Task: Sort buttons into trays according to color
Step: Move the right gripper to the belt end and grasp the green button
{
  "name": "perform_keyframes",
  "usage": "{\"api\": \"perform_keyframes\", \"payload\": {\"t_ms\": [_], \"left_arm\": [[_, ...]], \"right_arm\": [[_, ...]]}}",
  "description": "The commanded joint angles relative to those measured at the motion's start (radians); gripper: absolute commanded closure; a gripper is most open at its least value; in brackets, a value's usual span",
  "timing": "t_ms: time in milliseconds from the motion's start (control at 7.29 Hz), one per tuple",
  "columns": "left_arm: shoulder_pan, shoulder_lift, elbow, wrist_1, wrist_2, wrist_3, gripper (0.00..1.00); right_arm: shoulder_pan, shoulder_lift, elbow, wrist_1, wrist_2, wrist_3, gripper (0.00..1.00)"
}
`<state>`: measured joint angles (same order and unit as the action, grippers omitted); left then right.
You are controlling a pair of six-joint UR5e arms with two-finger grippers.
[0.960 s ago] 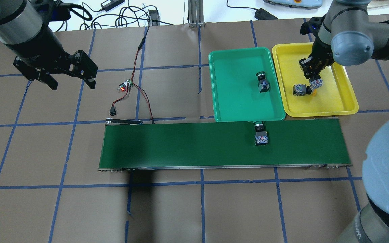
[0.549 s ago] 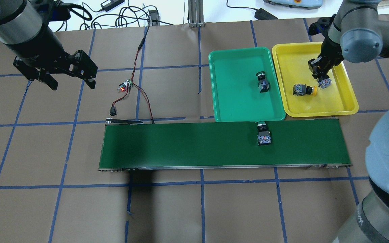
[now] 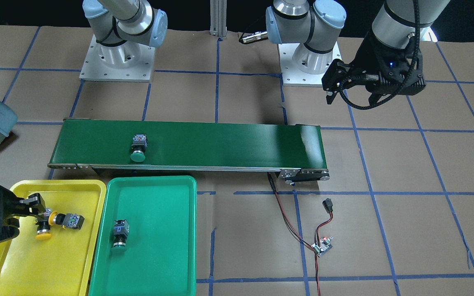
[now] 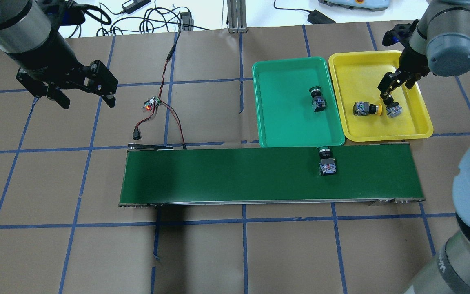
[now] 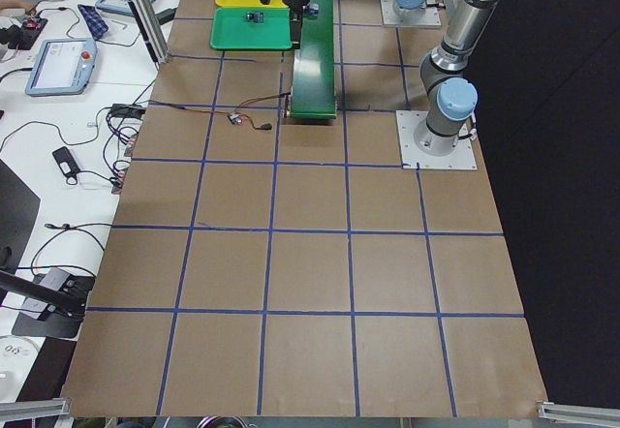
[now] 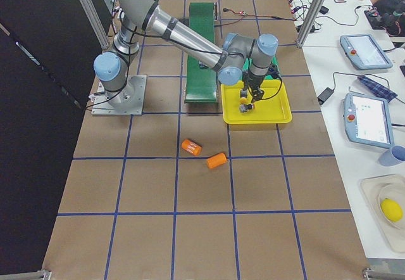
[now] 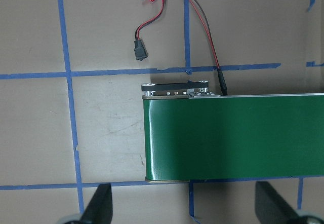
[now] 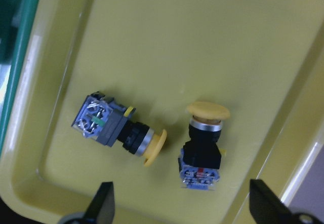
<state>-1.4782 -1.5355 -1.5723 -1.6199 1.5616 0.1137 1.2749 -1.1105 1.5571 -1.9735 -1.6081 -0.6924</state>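
Overhead, blue-taped brown paper covers the table (image 4: 55,183). Upper right, two yellow buttons (image 4: 364,108) lie in the yellow tray (image 4: 357,77), one cap pointing right, one upward. Right gripper (image 4: 386,93) and left gripper (image 4: 87,103) gape empty.

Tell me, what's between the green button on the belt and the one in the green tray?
Only the green tray: its bare floor and rim. The overhead view shows nothing else there.
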Motion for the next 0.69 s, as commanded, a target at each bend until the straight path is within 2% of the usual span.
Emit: {"api": "perform_keyframes", "payload": {"t_ms": [0,411,549], "left_arm": [[0.001,0.000,0.000,0.000,0.000,0.000,0.00],[0.001,0.000,0.000,0.000,0.000,-0.002,0.00],[0.001,0.000,0.000,0.000,0.000,-0.002,0.00]], "right_arm": [[0.035,-0.105,0.101,0.030,0.007,0.048,0.00],[0.079,-0.265,0.298,0.021,0.010,0.195,0.01],[0.087,-0.314,0.370,-0.014,0.010,0.232,0.01]]}}
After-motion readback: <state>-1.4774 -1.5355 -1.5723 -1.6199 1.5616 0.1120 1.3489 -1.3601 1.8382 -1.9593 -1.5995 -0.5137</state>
